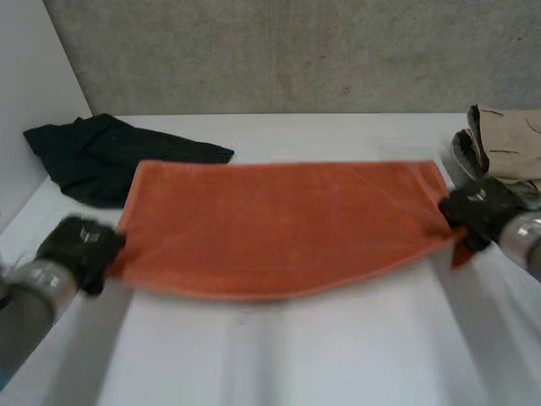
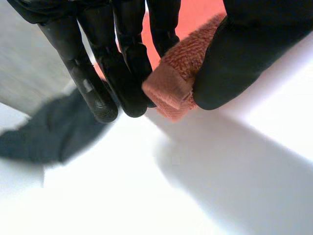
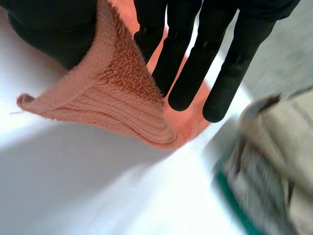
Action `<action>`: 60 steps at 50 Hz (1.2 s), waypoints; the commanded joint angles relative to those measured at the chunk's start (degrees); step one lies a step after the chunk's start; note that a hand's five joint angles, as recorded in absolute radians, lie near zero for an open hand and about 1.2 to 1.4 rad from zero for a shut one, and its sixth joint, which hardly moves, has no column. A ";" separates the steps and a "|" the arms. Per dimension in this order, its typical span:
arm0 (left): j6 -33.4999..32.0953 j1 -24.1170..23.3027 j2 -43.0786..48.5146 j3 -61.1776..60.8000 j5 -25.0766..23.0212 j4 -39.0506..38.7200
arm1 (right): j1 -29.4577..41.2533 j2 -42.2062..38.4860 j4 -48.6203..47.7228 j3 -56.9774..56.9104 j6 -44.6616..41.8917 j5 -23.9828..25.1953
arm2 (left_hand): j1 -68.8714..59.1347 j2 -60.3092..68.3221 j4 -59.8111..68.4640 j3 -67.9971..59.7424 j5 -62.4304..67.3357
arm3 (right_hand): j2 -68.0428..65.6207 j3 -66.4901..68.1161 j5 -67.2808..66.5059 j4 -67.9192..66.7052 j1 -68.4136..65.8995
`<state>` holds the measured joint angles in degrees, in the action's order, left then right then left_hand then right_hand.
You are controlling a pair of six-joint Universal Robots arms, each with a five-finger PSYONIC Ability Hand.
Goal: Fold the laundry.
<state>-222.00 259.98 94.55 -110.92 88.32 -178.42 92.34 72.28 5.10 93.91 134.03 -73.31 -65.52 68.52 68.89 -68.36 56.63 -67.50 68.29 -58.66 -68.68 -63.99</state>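
Observation:
An orange towel (image 1: 279,227) is stretched sideways across the white table (image 1: 279,355), folded along its length, its near edge sagging in a curve. My left hand (image 1: 80,245) grips the towel's left end; in the left wrist view the thumb and fingers (image 2: 124,58) pinch a bunched corner of the towel (image 2: 171,83). My right hand (image 1: 475,207) holds the right end; in the right wrist view the towel (image 3: 117,98) is pinched between the thumb and straight fingers (image 3: 186,63), its corner hanging down.
A black garment (image 1: 101,156) lies crumpled at the back left, also the dark garment (image 2: 49,132) beyond my left fingers. A beige and grey clothes pile (image 1: 503,148) sits at the back right, close to my right hand (image 3: 274,166).

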 commanded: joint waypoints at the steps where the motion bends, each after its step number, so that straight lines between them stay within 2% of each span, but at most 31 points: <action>1: -12.14 4.57 -15.00 -6.67 -2.01 15.12 | -7.52 13.05 19.77 6.90 -16.50 0.53 | -14.48 11.48 11.11 -11.64 13.37 | -12.50 11.71 -11.34 -11.32 -16.01; 6: -11.53 5.36 -14.40 -4.84 -6.92 12.06 | -7.35 12.27 14.34 6.55 -14.51 0.36 | -14.48 11.48 11.11 -11.64 13.37 | -12.50 11.71 -11.34 -11.32 -16.01; 11: -7.58 3.61 -5.97 -0.53 -7.02 4.15 | -4.37 4.37 5.99 4.45 -10.55 0.27 | -14.48 11.48 11.11 -11.64 13.37 | -12.50 11.71 -11.34 -11.32 -16.01; 15: -3.27 0.97 2.46 5.62 -4.48 -1.83 | -0.67 -1.61 0.10 -0.21 -10.19 -0.78 | -14.48 11.48 11.11 -11.64 13.37 | -12.50 11.71 -11.34 -11.32 -16.01; 18: -1.86 -0.35 9.49 10.36 0.08 -5.00 | 0.91 -5.65 -3.51 -4.25 -9.84 -2.10 | -14.48 11.48 11.11 -11.64 13.37 | -12.50 11.71 -11.34 -11.32 -16.01; 21: -1.68 -1.84 15.37 15.36 4.47 -5.71 | 2.05 -10.83 -6.76 -8.29 -9.75 -2.72 | -14.48 11.48 11.11 -11.64 13.37 | -12.50 11.71 -11.34 -11.32 -16.01; 25: -1.68 -5.53 21.27 20.38 7.64 -5.62 | 3.55 -16.02 -9.93 -12.69 -9.75 -2.54 | -14.48 11.48 11.11 -11.64 13.37 | -12.50 11.71 -11.34 -11.32 -16.01; 34: -0.80 -6.77 25.33 25.23 8.97 -5.71 | 4.25 -23.76 -15.02 -19.46 -10.45 -2.10 | -14.48 11.48 11.11 -11.64 13.37 | -12.50 11.71 -11.34 -11.32 -16.01; 36: -0.19 -7.03 25.42 25.76 8.97 -5.62 | 4.34 -25.26 -16.43 -20.69 -10.45 -2.10 | -14.48 11.48 11.11 -11.64 13.37 | 9.85 -10.63 11.01 11.03 6.33; 38: 0.16 -7.30 25.42 25.93 8.97 -5.62 | 4.34 -26.05 -17.22 -21.40 -10.37 -2.19 | -14.48 11.48 11.11 -11.64 13.37 | 49.80 -50.59 50.96 50.99 46.29; 39: 0.34 -7.38 25.42 26.02 8.89 -5.62 | 4.43 -26.57 -18.01 -21.84 -10.11 -2.28 | -14.48 11.48 11.11 -11.64 13.37 | 57.50 -58.29 58.66 58.68 53.99; 40: 0.43 -7.56 25.33 26.28 8.89 -5.62 | 4.43 -26.67 -18.36 -22.10 -9.84 -2.28 | 17.31 -20.31 -20.67 20.15 -18.41 | 57.50 -58.29 58.66 58.68 53.99; 41: 0.51 -7.73 25.33 26.37 8.89 -5.62 | 4.43 -26.75 -18.72 -22.45 -9.67 -2.28 | 30.11 -33.12 -33.48 32.96 -31.22 | 57.50 -58.29 58.66 58.68 53.99; 42: 0.52 -7.82 25.33 26.46 8.97 -5.71 | 4.43 -26.84 -18.98 -22.72 -9.66 -2.19 | 34.41 -37.41 -37.77 37.25 -35.51 | 57.50 -58.29 58.66 58.68 53.99; 47: 0.60 -8.09 25.07 26.90 8.97 -5.97 | 4.08 -26.32 -18.99 -23.16 -9.75 -3.07 | 43.01 -46.02 -46.38 45.86 -44.12 | 57.50 -58.29 58.66 58.68 53.99; 56: 0.43 -8.88 24.45 22.08 7.92 -6.40 | 3.46 -23.15 -11.70 -22.81 -8.26 -3.95 | 43.36 -46.37 -46.73 46.21 -44.47 | 56.27 -57.05 57.43 57.45 52.76; 58: 0.51 -9.23 24.45 21.63 7.66 -6.76 | 2.85 -22.71 -10.73 -22.98 -6.51 -3.95 | 43.87 -46.87 -47.23 46.71 -44.97 | 49.71 -50.50 50.87 50.89 46.20; 60: 0.52 -9.75 24.71 21.10 6.87 -8.16 | 2.41 -22.01 -10.37 -23.07 -3.78 -3.25 | 44.20 -47.21 -47.57 47.05 -45.31 | 33.25 -34.04 34.41 34.44 29.74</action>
<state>-221.46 251.29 119.19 -87.24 96.59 -184.46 95.88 48.47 -8.55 71.15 125.54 -77.05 -22.25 21.69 21.13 -21.68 10.90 -15.59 15.21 -5.62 -15.22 -15.62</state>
